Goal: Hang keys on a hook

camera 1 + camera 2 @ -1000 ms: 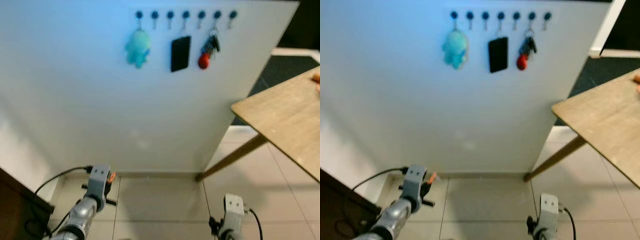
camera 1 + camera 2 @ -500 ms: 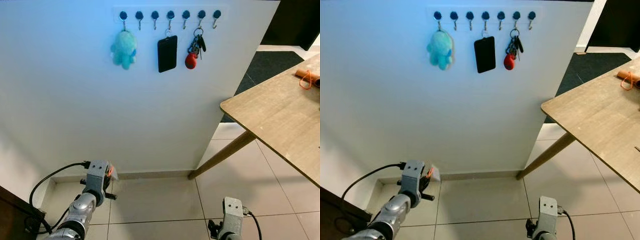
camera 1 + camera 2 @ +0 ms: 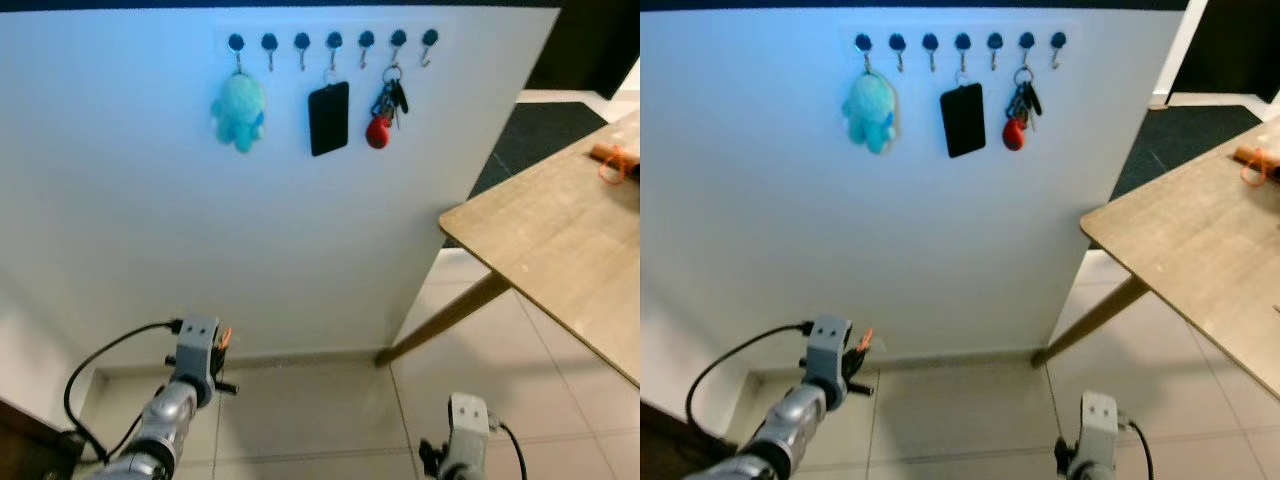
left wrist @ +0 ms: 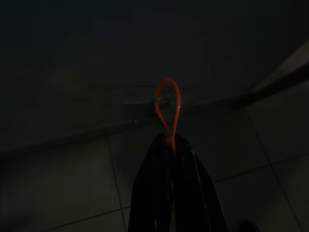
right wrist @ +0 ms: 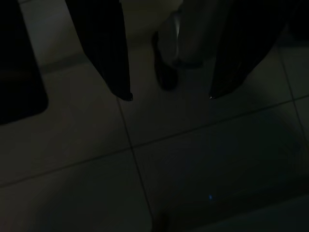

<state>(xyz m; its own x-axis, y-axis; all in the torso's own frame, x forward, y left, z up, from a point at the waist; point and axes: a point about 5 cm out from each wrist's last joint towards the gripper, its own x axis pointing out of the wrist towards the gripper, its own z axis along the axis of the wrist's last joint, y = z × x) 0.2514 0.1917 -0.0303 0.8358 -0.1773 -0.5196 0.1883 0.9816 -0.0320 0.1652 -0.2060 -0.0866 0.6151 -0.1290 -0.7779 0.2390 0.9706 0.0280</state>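
Keys' orange loop (image 4: 167,105) pinched by left gripper (image 4: 172,144).

Seven hooks (image 3: 332,41), one plush toy (image 3: 238,109), one black tag (image 3: 329,118), one key bunch (image 3: 386,100).

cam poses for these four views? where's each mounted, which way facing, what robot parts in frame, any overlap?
Left eye, right eye: head stereo pair, facing forward-down at the hook rail on the white wall; both forearms low.
Left wrist: along the left gripper, shut on an orange loop, toward dark floor.
Right wrist: along the open right gripper, down at floor tiles.
Shared: orange loop, in left eye too.
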